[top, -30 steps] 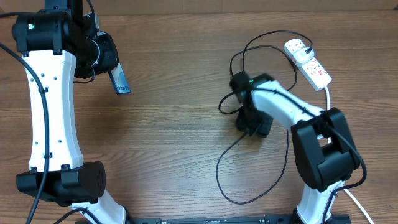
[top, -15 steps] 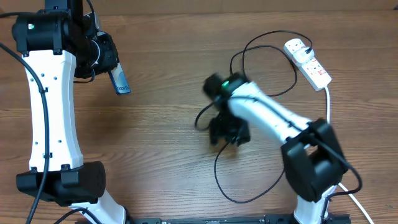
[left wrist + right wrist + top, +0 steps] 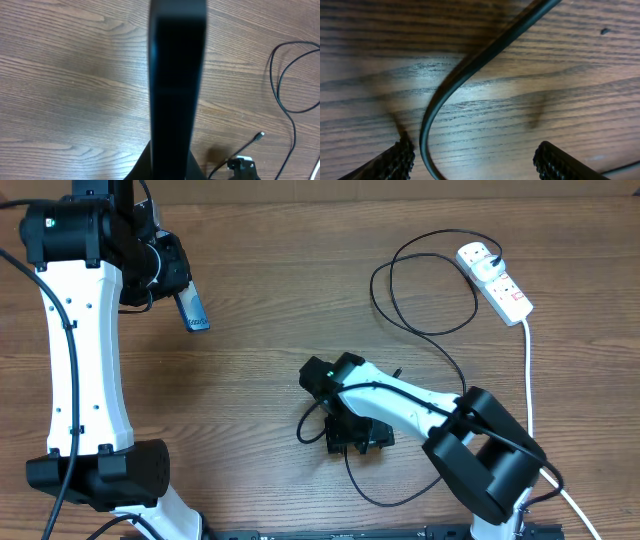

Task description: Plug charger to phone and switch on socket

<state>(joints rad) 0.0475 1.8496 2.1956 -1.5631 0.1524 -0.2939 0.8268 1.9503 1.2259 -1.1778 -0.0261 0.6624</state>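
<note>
Here, our right gripper (image 3: 475, 164) stands with its ribbed black fingertips (image 3: 395, 159) well apart, low over the brown wooden table (image 3: 560, 65), and with nothing clamped. Between them runs the long thin black charger cable (image 3: 424, 132), bending nearer to the fingertip on the left of the wrist view. We cannot tell whether it touches that fingertip.

Outward from these fingers, the cable's small plug tip (image 3: 397, 371) lies loose on the wood a little way off. The rest loops away to the white oblong power strip with red switches (image 3: 497, 280), well apart from the fingers. A white plug head (image 3: 473, 254) appears seated at the strip's far end.

We judge the cable light, limp and slippery, so it will sag and twist wherever we pinch it. The best hold is just behind the plug tip, where the stiffer end lets us aim it.

Our left gripper (image 3: 180, 292) is closed on the slim rectangular smartphone with a light blue screen and dark frame (image 3: 193, 313), which juts out past the fingers above the table. In its wrist view the phone shows only as a dark slab. We judge it rigid, smooth and fragile, so it needs a firm, steady hold while the tip goes in.
</note>
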